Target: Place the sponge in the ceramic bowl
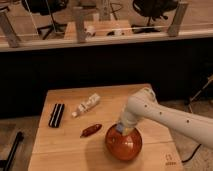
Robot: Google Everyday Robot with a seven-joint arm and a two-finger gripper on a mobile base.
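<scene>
The ceramic bowl (123,145) is round and glossy reddish-brown, and it stands on the wooden table near the front edge. My white arm comes in from the right and bends down over it. The gripper (122,128) sits at the bowl's upper left rim, mostly hidden by the wrist. At its tip a small bluish and yellow patch shows, which looks like the sponge (120,129), right above the bowl's opening. Whether the sponge touches the bowl is hidden.
Left of the bowl on the wooden table (65,145) lie a small reddish-brown oblong object (91,130), a white bottle (86,105) on its side and a black flat object (56,115). A dark gap and a railing lie beyond the table's far edge.
</scene>
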